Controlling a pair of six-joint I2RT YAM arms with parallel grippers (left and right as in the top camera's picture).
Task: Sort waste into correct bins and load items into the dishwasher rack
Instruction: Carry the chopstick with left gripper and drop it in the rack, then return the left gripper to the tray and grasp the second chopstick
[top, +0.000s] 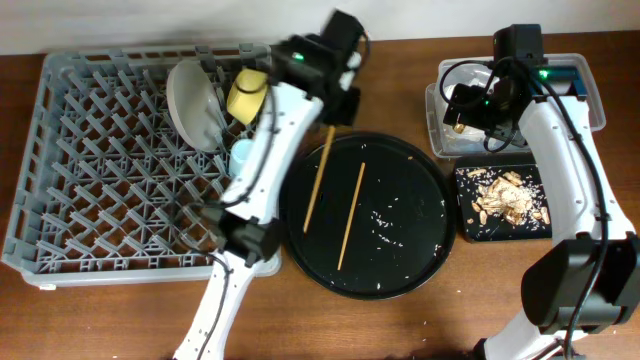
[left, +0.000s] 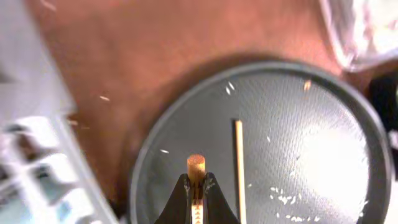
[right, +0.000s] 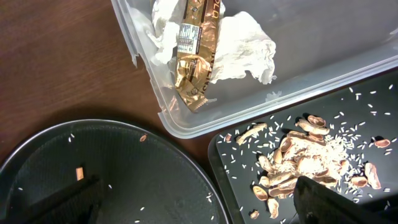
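My left gripper (left: 196, 184) is shut on the top end of one wooden chopstick (left: 196, 167), at the far rim of the round black tray (top: 420, 265). That chopstick (top: 318, 180) slants across the tray, and the second chopstick (top: 352, 215) lies free beside it. The grey dishwasher rack (top: 90, 180) holds a white plate (top: 192, 103), a yellow bowl (top: 246, 95) and a light blue cup (top: 241, 154). My right gripper (right: 199, 202) hangs open over the clear tub (right: 323, 68), holding nothing.
The clear tub holds white napkins (right: 245, 46) and a gold-brown wrapper (right: 196, 46). Food scraps (right: 298, 162) are piled in the shallow black tray. Rice grains (top: 385, 222) are scattered over the round tray. Bare wooden table (top: 420, 330) lies in front.
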